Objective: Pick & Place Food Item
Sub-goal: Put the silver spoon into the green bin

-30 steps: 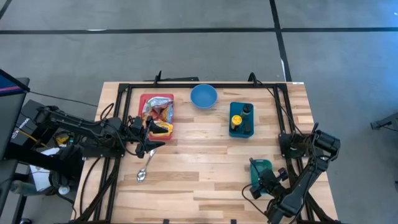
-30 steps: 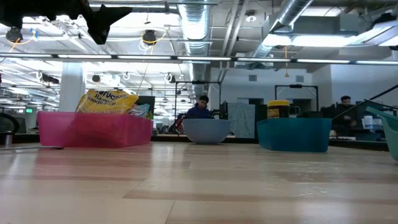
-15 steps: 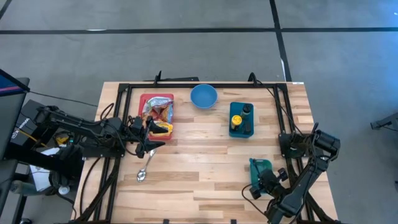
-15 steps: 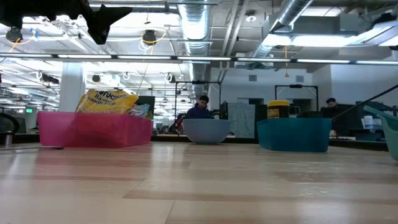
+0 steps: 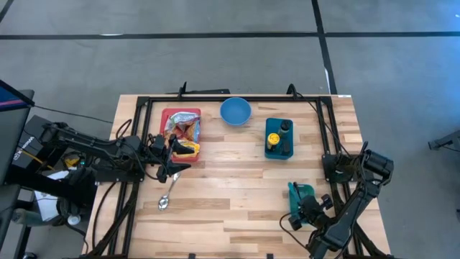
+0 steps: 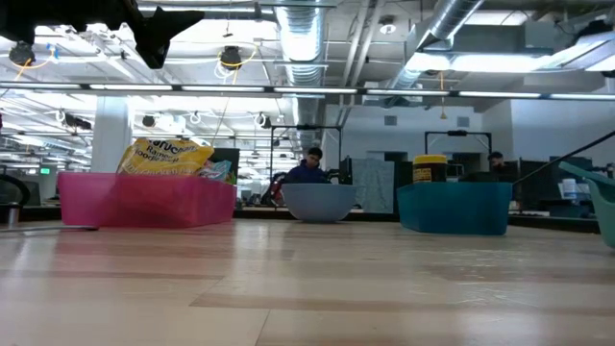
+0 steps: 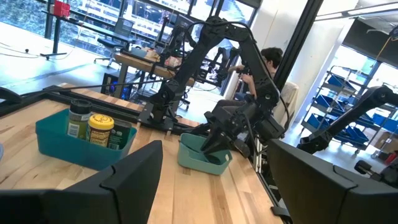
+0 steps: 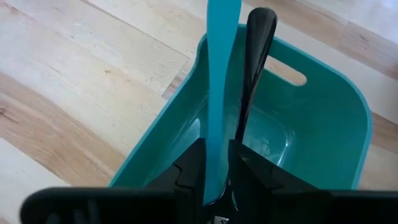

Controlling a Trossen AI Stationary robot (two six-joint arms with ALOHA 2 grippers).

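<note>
The right gripper (image 8: 217, 165) is nearly closed over the inside of the teal bin, at the utensils' handles; the left gripper (image 5: 175, 152), wide, is hovering beside the pink bin (image 5: 181, 115).

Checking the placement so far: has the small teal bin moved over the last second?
No. The small teal bin sits at the same spot beside the table's black frame.

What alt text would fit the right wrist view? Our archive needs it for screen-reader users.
The right gripper's fingers are over the inside of a teal bin, at a teal utensil handle and a black one. The bin sits on a light wooden table and holds the utensils.
</note>
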